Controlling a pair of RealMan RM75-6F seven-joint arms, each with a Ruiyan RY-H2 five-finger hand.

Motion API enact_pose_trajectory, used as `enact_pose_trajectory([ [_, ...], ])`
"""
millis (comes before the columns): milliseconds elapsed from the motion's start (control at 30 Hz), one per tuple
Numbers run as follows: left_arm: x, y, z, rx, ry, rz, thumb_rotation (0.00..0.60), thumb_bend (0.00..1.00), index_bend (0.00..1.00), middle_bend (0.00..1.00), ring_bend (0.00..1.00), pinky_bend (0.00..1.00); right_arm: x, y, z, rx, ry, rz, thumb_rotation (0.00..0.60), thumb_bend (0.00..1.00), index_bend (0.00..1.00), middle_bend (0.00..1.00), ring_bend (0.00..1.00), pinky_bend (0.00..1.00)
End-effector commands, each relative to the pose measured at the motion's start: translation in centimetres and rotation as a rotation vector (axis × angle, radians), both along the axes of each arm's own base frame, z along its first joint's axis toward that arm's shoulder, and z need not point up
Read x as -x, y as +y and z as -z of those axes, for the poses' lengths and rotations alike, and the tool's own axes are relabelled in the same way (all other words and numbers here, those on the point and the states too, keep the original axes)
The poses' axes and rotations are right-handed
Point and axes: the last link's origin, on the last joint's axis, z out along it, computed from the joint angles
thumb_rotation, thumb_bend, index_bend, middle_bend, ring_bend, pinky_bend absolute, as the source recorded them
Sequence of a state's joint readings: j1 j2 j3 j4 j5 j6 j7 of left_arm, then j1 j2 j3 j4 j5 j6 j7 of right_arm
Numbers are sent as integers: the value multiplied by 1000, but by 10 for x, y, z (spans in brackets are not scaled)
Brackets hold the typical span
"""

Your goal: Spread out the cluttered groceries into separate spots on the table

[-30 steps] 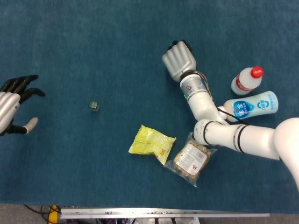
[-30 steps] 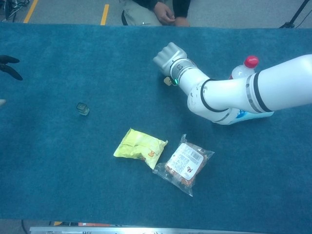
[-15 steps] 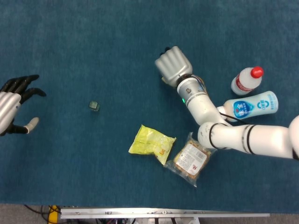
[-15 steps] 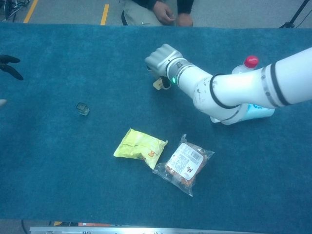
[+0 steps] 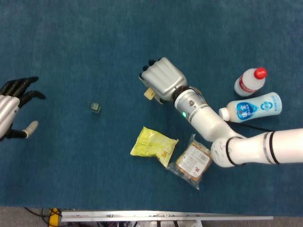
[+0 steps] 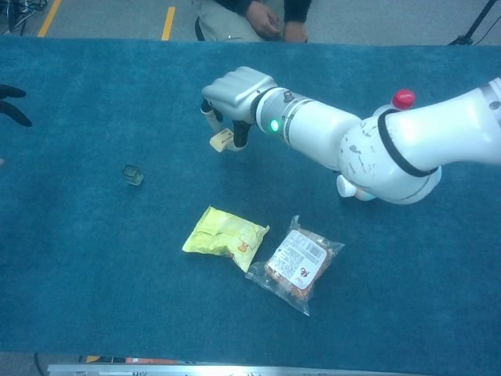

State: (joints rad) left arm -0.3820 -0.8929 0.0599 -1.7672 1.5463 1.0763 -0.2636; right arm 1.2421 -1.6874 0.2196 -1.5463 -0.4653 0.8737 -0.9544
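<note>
My right hand [image 5: 161,85] [image 6: 235,98] hovers over the middle of the blue table and pinches a small cream-yellow packet [image 5: 150,92] [image 6: 221,140] beneath its fingers. Nearer the front edge lie a yellow snack bag [image 5: 154,144] [image 6: 225,235] and a clear packet of brown snacks [image 5: 193,161] [image 6: 296,262], almost touching. A small green cube [image 5: 96,107] [image 6: 132,174] sits alone to the left. At the right lie a red-capped white bottle [image 5: 250,81] [image 6: 403,99] and a blue-and-white bottle [image 5: 253,107], mostly hidden by my arm in the chest view. My left hand [image 5: 12,111] stays at the far left edge, fingers spread, holding nothing.
A seated person's hands [image 6: 270,19] show beyond the table's far edge. A metal rail [image 5: 165,216] runs along the front edge. Bare blue cloth lies across the back and the left half of the table.
My right hand has carried the small cream-yellow packet leftward and somewhat nearer, away from the two bottles. The left hand and the other groceries have not moved.
</note>
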Motion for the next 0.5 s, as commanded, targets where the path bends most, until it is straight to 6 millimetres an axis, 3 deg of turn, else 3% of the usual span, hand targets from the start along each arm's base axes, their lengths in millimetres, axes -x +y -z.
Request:
enact_pose_trajectory([
  [33, -1, -2, -1, -1, 2, 2, 600, 357, 251, 39, 0, 44, -7, 7, 3, -1, -15, -17, 600, 254, 573, 379, 256, 403],
  [233, 0, -8, -7, -12, 12, 0, 600, 358, 251, 39, 0, 44, -12, 15, 13, 19, 21, -45, 600, 254, 534, 377, 257, 403],
  [433, 0, -9, -10, -18, 20, -1, 600, 357, 251, 39, 0, 44, -9, 18, 14, 24, 70, -48, 600, 252, 122, 299, 223, 401],
  [500, -1, -8, -10, -15, 24, 2, 600, 358, 251, 39, 0, 44, -10, 18, 11, 25, 59, -49, 600, 252, 31, 277, 213, 399],
])
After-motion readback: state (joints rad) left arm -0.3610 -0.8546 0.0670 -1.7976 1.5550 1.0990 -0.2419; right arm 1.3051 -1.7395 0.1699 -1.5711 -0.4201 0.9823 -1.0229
